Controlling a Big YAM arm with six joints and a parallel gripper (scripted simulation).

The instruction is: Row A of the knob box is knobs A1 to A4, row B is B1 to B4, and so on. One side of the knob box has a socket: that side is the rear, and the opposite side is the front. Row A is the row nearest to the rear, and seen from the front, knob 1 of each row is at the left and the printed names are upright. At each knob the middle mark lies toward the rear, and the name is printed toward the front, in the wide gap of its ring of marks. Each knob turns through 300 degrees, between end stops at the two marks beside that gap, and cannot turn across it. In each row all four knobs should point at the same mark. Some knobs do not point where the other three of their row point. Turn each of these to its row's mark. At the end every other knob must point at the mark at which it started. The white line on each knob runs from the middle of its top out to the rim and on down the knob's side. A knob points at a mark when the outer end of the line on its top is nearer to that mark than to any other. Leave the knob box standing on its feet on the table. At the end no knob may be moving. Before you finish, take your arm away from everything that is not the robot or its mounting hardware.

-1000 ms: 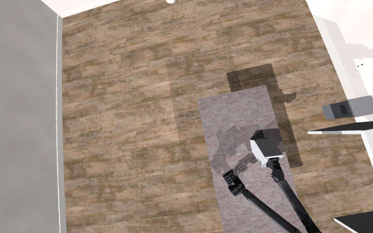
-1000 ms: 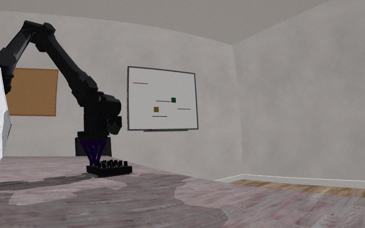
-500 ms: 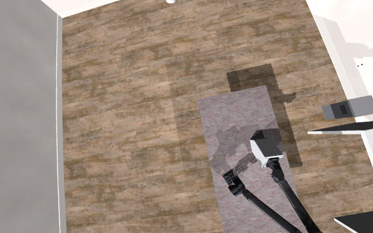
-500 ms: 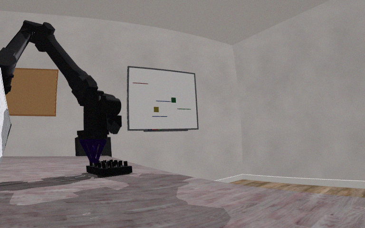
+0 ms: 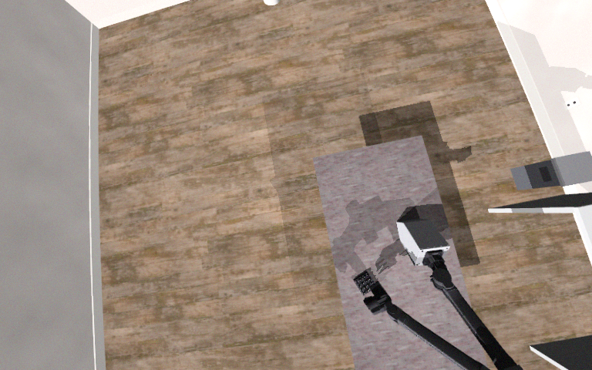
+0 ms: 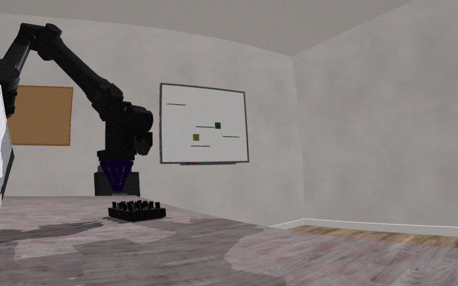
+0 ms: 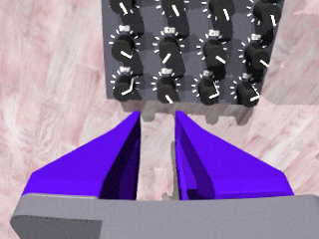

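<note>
The tool (image 5: 368, 291) (image 6: 117, 190) (image 7: 158, 120) points down, its fingers slightly apart.

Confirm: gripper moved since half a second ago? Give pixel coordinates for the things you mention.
Yes, upward: against the knob box (image 5: 364, 282) (image 6: 148, 215) (image 7: 194, 27) in the exterior view, the gripper (image 5: 376, 301) (image 6: 117, 189) (image 7: 158, 120) has risen from knob level to above it.
</note>
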